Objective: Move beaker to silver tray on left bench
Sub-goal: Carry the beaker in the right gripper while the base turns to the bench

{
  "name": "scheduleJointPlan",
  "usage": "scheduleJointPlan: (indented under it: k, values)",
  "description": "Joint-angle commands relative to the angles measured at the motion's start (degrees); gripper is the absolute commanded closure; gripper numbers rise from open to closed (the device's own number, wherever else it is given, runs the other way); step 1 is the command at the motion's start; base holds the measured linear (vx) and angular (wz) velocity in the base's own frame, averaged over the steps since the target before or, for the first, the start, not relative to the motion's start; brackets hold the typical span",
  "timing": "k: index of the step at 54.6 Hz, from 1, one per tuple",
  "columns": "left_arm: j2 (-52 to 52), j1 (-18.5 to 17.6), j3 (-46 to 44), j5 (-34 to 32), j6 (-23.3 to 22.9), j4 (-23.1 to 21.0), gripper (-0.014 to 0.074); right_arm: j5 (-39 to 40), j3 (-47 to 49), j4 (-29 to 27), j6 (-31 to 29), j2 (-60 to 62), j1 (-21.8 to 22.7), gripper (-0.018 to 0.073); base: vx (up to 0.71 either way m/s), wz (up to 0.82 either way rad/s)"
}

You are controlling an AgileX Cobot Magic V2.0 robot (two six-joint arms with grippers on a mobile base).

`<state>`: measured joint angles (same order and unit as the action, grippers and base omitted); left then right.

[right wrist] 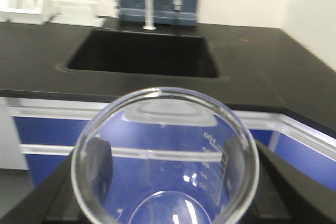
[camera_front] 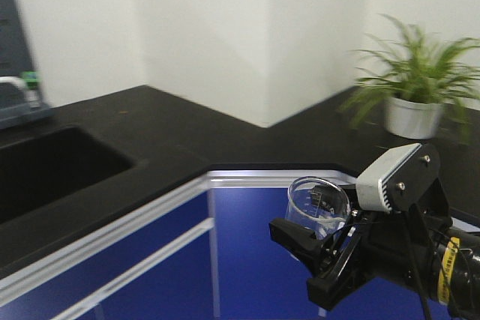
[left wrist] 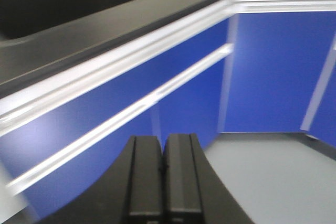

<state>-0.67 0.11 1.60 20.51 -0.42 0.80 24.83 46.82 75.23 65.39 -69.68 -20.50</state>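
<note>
While the right gripper [camera_front: 322,234] hangs in front of the blue cabinet fronts [camera_front: 247,252], its black fingers [camera_front: 294,236] press on either side of the beaker [camera_front: 318,206], so the jaws stand about a beaker's width apart and hold the glass; the beaker is off any surface, roughly upright with its open mouth up, and in the front view its rim shows against the pale edge trim at the inner corner of the black benchtop [camera_front: 180,136]. In the right wrist view the round rim fills the lower half of the picture, with the dark graduation marks [right wrist: 214,153] on the right of the wall; beyond it lie the sunken black sink [right wrist: 142,53], a white tap [right wrist: 149,1] with green knobs behind it, and white bins [right wrist: 31,4] at the far left against the wall. A potted plant [camera_front: 414,91] in a pale pot stands on the benchtop at the right, well behind the held beaker. The left gripper [left wrist: 164,163] points at the cabinet fronts below the counter edge; its two black fingers lie pressed together with nothing between them; the grey floor [left wrist: 268,177] shows under it.
</note>
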Motion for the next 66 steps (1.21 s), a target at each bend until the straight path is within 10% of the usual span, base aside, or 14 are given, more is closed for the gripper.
scheduleJointPlan:
  k: [1,66]
  values:
    - [-0.91,-0.16,1.88,-4.70,-0.11,-0.05,0.0595,1.38,2.06,-1.52,-0.02,1.48,0.07,0.0566,0.02,0.88]
    - [-0.91,-0.16,1.88,-4.70,-0.11,-0.05,0.0595,1.33,2.06,-1.52,-0.02,1.48,0.07,0.0566,0.15,0.76]
